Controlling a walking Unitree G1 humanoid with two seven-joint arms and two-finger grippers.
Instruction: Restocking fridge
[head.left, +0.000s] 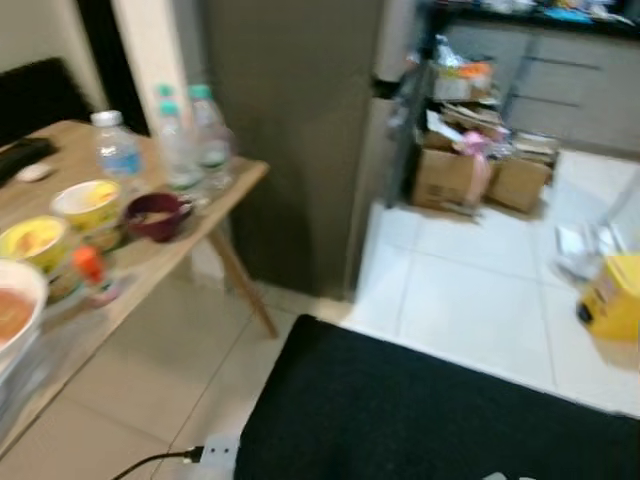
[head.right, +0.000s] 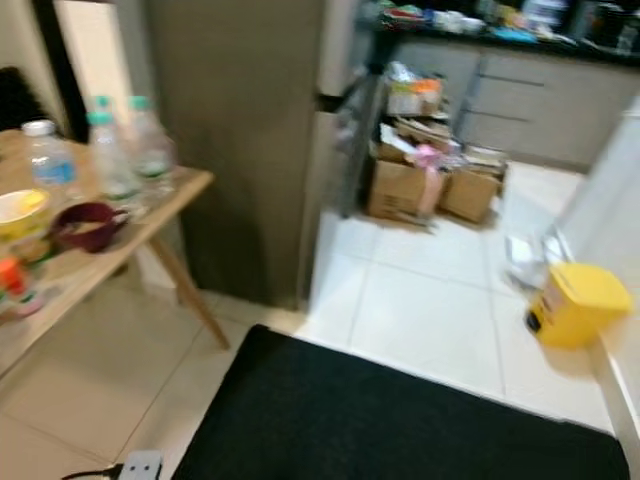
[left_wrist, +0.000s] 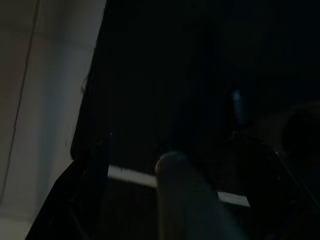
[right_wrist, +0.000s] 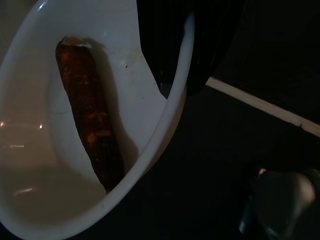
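Observation:
In the right wrist view my right gripper (right_wrist: 172, 75) is shut on the rim of a white bowl (right_wrist: 45, 165), one black finger (right_wrist: 170, 30) reaching inside over the edge. A long reddish-brown carrot (right_wrist: 92, 120) lies in the bowl. The tall grey fridge (head.left: 290, 130) stands ahead, past a black mat (head.left: 420, 420). A wooden table (head.left: 170, 250) at the left carries water bottles (head.left: 190, 140), a dark red bowl (head.left: 157, 215), yellow cups (head.left: 88, 203) and a white bowl of orange food (head.left: 15, 310). The left wrist view is very dark and shows little beyond a strip of pale floor (left_wrist: 30, 100).
Cardboard boxes (head.left: 470, 175) with clutter sit on the white tiles right of the fridge, below grey cabinets (head.left: 570, 80). A yellow bin (head.right: 575, 305) stands at the right by a white wall. A power strip and cable (head.left: 205, 455) lie on the floor beside the mat.

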